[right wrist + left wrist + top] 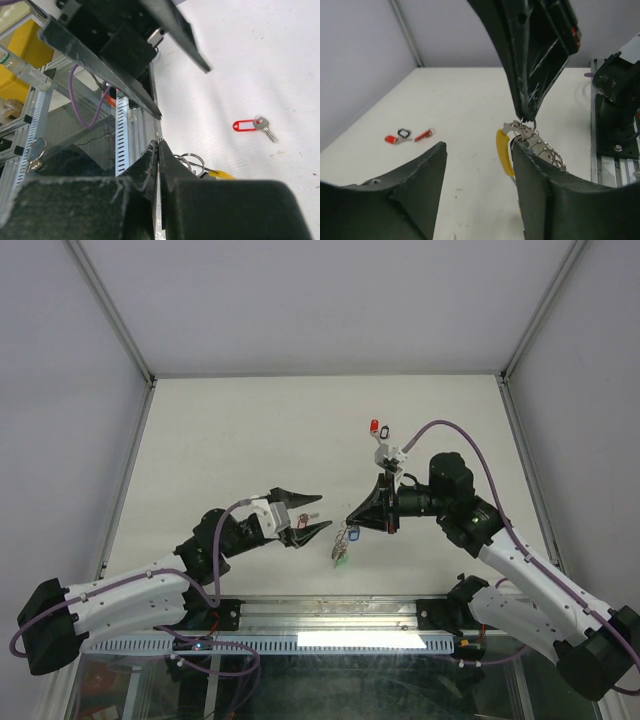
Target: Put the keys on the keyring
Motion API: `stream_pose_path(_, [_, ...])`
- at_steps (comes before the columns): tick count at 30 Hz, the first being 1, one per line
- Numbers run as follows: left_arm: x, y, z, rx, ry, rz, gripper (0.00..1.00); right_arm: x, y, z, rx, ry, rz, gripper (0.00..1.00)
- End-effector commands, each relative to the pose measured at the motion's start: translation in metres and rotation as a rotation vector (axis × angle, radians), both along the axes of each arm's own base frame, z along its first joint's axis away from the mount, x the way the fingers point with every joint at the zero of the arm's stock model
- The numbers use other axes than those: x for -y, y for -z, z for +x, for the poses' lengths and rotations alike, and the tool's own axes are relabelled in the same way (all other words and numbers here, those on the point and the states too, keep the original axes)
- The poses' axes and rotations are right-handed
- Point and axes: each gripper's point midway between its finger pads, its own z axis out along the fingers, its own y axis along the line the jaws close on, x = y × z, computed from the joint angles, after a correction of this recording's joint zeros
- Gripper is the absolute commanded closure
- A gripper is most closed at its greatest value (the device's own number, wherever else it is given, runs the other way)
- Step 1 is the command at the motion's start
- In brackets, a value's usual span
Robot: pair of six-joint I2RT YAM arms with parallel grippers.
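Table [250, 430]: white, most of the scene. My right claw [349, 523] is pinched together on the top metal end of the keyring [504, 152] and holds it in the air around the middle of the table, towards the near edge. My left claw [323, 511] is just left of it, jaws apart, nothing between them. In the left wrist view the ring hangs right by one of that claw's fingers [555, 200]; can't tell if it touches.

Keyring: the yellow arc looks stiff, the silvery chain [542, 147] floppy, the whole thing light. It hangs from one point, so I judge it will swing and twist at a nudge. Best hold for the left claw is the yellow arc, firm and less slick than the metal. A blue tag [352, 533] and a green tag [340, 553] dangle under it, likely keys already on.

A red-tag key [376, 427] lies flat on the far side of the table, well apart from both claws. The left wrist view shows a second red piece [424, 134] and a small black ring [403, 133] beside it. The keys are tiny, thin, slick metal, hard to pinch off a flat surface; take them by the plastic tag, gentle squeeze
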Motion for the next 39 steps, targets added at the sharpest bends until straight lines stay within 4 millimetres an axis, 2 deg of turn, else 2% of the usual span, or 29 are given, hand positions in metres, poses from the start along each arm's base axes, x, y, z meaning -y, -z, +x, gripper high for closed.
stream_pose_path(1, [0.009,-0.053,-0.028,0.035,0.166,-0.180,0.59,0.002,-0.031,0.010,0.171,0.046,0.077,1.00])
stream_pose_path(3, [0.015,-0.057,-0.037,0.026,0.230,-0.200,0.67,0.004,-0.038,0.011,0.230,0.061,0.108,1.00])
stream_pose_path(5, [0.017,-0.060,-0.043,0.011,0.268,-0.233,0.68,0.006,-0.044,0.014,0.299,0.088,0.131,1.00])
stream_pose_path(7, [0.017,-0.061,-0.045,0.003,0.284,-0.265,0.67,0.009,-0.051,0.017,0.354,0.120,0.157,1.00])
stream_pose_path(9, [0.016,-0.062,-0.046,-0.001,0.286,-0.293,0.61,0.012,-0.058,0.020,0.392,0.153,0.180,1.00])
stream_pose_path(13, [0.013,-0.068,-0.046,-0.004,0.285,-0.352,0.56,0.014,-0.062,0.024,0.425,0.173,0.184,1.00])
stream_pose_path(15, [0.014,-0.070,-0.045,-0.006,0.287,-0.364,0.56,0.015,-0.064,0.031,0.406,0.219,0.175,1.00])
stream_pose_path(18, [0.016,-0.072,-0.043,-0.009,0.287,-0.374,0.57,0.013,-0.068,0.026,0.453,0.175,0.186,1.00])
stream_pose_path(21, [0.016,-0.075,-0.042,-0.010,0.287,-0.399,0.59,0.014,-0.075,0.030,0.485,0.200,0.213,1.00])
stream_pose_path(26, [0.015,-0.072,-0.043,-0.006,0.288,-0.412,0.60,0.014,-0.081,0.025,0.551,0.173,0.237,1.00])
stream_pose_path(34, [0.012,-0.073,-0.035,-0.004,0.245,-0.443,0.61,0.015,-0.080,-0.007,0.802,0.017,0.370,1.00])
stream_pose_path(39, [0.018,-0.070,-0.041,0.006,0.289,-0.427,0.61,0.015,-0.080,-0.014,0.850,-0.015,0.398,1.00])
